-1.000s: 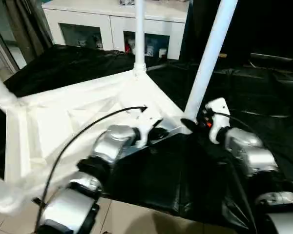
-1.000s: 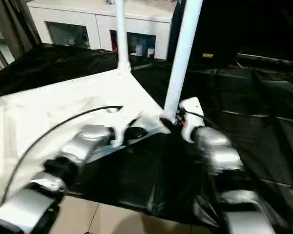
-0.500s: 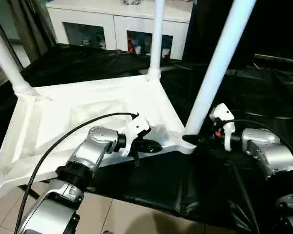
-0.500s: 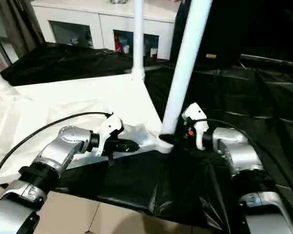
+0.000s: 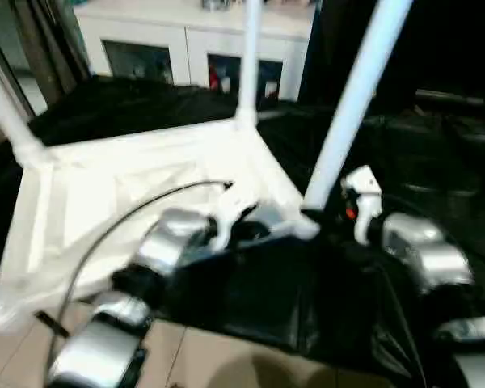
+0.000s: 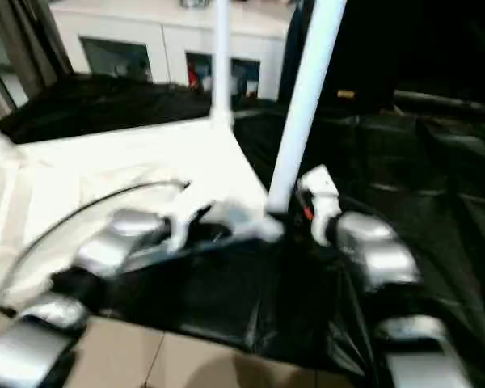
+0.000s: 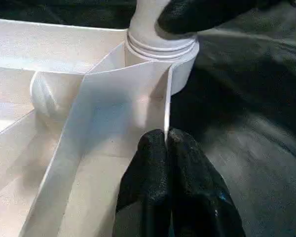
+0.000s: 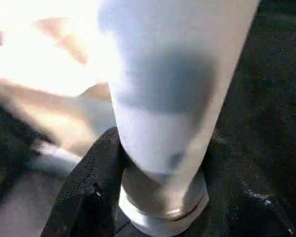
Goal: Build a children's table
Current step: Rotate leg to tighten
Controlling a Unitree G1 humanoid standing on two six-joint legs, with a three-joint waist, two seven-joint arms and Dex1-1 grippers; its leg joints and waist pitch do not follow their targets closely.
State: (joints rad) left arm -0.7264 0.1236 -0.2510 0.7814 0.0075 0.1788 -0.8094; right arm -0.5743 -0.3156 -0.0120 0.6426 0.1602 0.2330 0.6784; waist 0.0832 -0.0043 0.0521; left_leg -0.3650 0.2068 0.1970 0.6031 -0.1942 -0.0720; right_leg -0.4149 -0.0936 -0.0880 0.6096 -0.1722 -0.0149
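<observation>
The children's table lies upside down on black cloth: a white ribbed tabletop (image 5: 105,186) with legs standing up from its corners. My left gripper (image 7: 166,143) is shut on the thin rim wall close to the near-right corner socket (image 7: 160,49). The near-right leg (image 5: 352,105) rises from that socket. My right gripper (image 8: 160,140) is at the leg's base, one black finger on each side and pressed against it. One of its fingers (image 7: 202,12) also appears in the left wrist view. Another leg (image 5: 249,65) stands at the far corner, and a third leg (image 5: 4,105) at the left.
Black cloth (image 5: 404,145) covers the surface under and to the right of the tabletop. A white glass-doored cabinet (image 5: 194,48) stands at the back. Tiled floor (image 5: 210,356) lies at the near edge. A black cable (image 5: 121,234) loops over my left forearm.
The head camera has shifted. My right gripper's fingers have closed in on the base of the near-right leg. My left gripper has kept its hold on the rim.
</observation>
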